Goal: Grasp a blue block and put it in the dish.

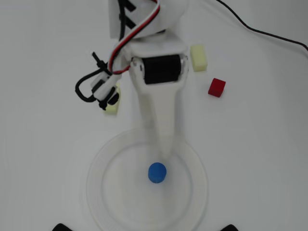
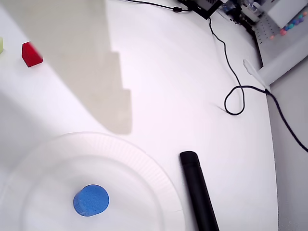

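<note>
A bright, unevenly lit glossy white tabletop (image 2: 183, 72) fills the wrist view, with a grey floor strip (image 2: 293, 183) beyond its edge at 3 o'clock.

No readable text is showing in either view.

Nothing printed, no label, brand, number or sign is appearing on the blue block (image 1: 157, 172), the dish (image 1: 103, 163), the red cube (image 1: 216, 87), the pale yellow blocks (image 1: 198, 57) or the white surface (image 1: 260, 144) in the overhead view. In the wrist view, the equipment (image 2: 231, 7) sitting at about one o'clock along the top edge is showing small coloured dots and dark shapes, but they are too blurred and small for any lettering to be made out there.
</note>
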